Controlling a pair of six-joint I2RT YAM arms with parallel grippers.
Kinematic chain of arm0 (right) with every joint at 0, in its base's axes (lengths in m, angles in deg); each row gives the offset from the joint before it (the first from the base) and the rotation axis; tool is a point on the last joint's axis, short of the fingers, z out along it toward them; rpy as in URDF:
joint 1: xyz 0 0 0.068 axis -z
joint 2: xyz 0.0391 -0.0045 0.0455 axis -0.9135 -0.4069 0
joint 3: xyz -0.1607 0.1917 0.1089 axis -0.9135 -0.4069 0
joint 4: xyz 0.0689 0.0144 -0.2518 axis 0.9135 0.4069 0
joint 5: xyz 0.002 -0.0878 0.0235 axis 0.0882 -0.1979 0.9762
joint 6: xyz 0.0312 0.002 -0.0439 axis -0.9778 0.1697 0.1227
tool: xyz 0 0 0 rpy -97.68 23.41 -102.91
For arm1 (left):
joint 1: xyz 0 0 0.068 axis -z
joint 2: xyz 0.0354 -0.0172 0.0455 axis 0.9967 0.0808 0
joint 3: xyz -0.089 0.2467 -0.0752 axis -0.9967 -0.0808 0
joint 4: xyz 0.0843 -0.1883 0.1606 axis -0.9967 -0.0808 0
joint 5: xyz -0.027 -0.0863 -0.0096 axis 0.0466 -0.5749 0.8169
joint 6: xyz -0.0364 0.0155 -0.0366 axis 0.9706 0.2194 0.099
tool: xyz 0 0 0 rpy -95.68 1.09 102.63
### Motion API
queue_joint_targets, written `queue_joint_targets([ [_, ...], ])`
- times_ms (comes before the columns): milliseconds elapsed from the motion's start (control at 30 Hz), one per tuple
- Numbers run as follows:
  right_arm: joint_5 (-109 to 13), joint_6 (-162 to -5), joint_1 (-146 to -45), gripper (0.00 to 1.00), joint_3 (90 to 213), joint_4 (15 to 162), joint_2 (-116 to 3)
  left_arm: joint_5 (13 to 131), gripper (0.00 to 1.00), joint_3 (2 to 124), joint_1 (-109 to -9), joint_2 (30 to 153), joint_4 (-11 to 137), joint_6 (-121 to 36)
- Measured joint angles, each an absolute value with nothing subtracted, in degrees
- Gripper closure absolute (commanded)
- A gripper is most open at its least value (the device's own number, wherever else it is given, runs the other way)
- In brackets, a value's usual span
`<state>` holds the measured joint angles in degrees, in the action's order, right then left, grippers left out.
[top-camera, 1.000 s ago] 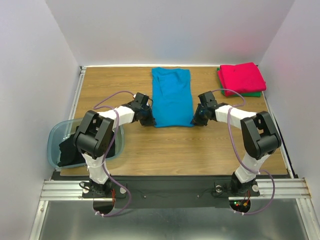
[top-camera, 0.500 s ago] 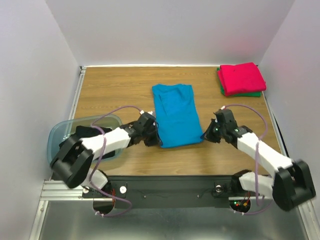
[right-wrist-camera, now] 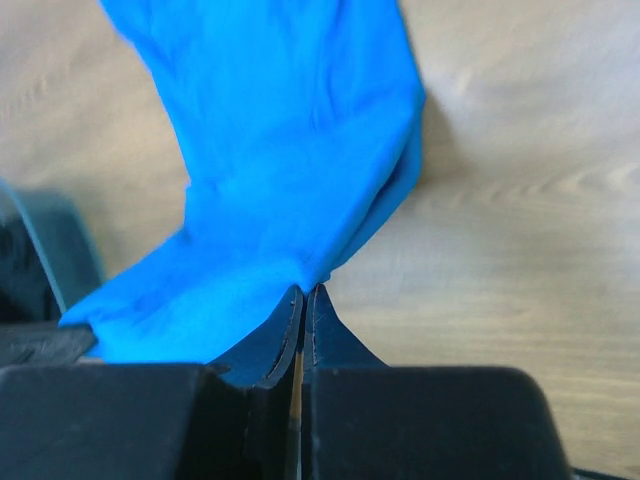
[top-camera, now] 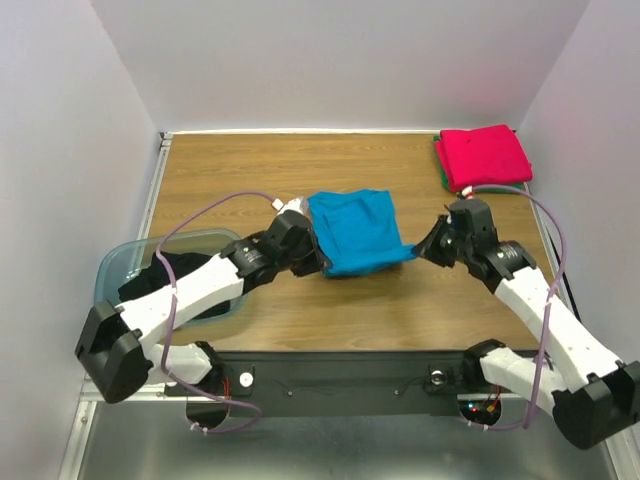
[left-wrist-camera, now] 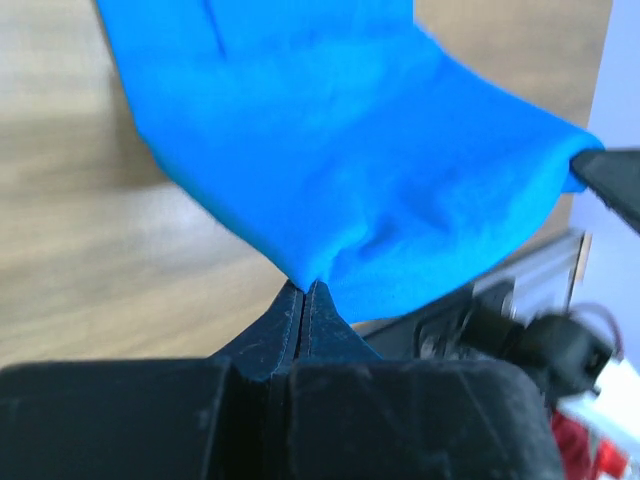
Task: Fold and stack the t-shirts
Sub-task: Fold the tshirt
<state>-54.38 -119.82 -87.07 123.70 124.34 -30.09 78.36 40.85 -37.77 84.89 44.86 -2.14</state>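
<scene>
Tension matters here: left jaws and right jaws are each clamped on a near corner of the blue t-shirt [top-camera: 355, 230] at the middle of the desk [top-camera: 230, 170], so both should travel far together, hem level, and land squarely on the collar edge. A second ago that hem lay flat; now it hangs lifted.
</scene>
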Motion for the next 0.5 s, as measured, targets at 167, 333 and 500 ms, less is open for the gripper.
queue_joint_targets([
  [167,-61.9,-119.0,-87.1,1.00,133.1,124.4,-37.7,80.3,1.00,49.2,-42.4,91.8,43.6,-4.1],
  [333,-66.3,-117.4,-87.1,1.00,140.6,123.4,-46.4,80.1,1.00,54.6,-47.5,97.1,43.3,-7.2],
  [500,-69.1,-115.9,-87.1,1.00,145.2,123.1,-53.0,78.1,1.00,60.2,-50.8,101.6,43.2,-10.8],
])
